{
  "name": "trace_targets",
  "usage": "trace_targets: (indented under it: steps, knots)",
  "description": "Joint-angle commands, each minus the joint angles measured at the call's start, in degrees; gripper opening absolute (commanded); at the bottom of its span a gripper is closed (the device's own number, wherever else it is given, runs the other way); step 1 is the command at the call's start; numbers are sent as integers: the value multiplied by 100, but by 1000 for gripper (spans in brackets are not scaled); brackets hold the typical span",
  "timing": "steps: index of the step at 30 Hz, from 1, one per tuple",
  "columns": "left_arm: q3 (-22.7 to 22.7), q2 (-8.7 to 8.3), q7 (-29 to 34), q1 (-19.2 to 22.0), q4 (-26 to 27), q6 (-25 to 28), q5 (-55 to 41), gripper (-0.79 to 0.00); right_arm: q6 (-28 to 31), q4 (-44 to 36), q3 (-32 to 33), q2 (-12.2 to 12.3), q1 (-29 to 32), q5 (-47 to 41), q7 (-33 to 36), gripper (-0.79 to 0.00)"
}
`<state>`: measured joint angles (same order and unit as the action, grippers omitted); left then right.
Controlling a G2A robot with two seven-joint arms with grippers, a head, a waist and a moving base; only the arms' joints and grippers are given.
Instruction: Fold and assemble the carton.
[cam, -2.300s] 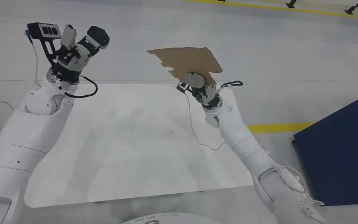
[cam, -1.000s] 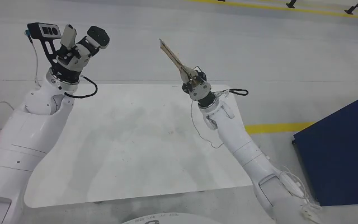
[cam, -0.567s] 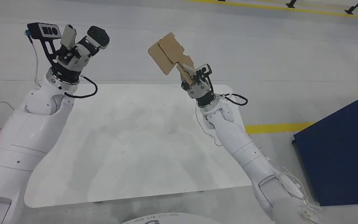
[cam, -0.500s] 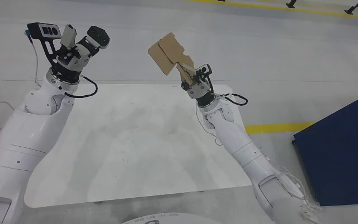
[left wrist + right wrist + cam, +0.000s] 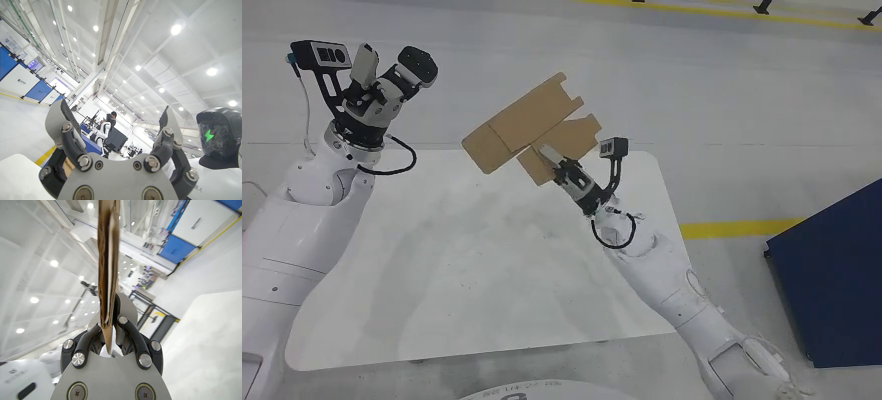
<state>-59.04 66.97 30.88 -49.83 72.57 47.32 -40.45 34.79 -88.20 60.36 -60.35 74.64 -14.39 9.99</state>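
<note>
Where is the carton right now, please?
In the top view, the carton is held up by the right gripper, jaws shut on it, above the far edge of the table.

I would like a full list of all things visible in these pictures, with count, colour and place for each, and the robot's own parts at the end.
carton: one, brown, flattened and not yet assembled, held in the air over the table's far edge.
table: one, white, below both arms.
floor lines: two, yellow, one on the floor to the right of the table, one far at the back.
panel: one, dark blue, on the floor at the right edge of the top view.
left end effector: one, grey and black, open and empty, raised beyond the table's far left corner.
right end effector: one, grey and black, shut on the carton's lower edge.
</note>
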Motion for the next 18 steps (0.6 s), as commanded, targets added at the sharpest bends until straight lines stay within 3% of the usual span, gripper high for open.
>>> trace_targets:
  steps: [1,10,12,14,18]
  knots:
    - [0,0,0,0,0,0,0,0,-297,-95,-16,-43,84,1273,-909,-785]
    - [0,0,0,0,0,0,0,0,-344,-117,-24,-51,103,1384,-1018,-785]
    - [-80,-33,24,36,-103,101,789,0,-344,-117,-24,-51,103,1384,-1018,-785]
    - [-209,-48,-448,80,-211,248,2531,0,-394,-169,7,-55,132,1473,-1021,-785]
    - [59,73,-978,-91,-46,-172,2733,0,-404,-352,89,-74,278,1713,-1143,-785]
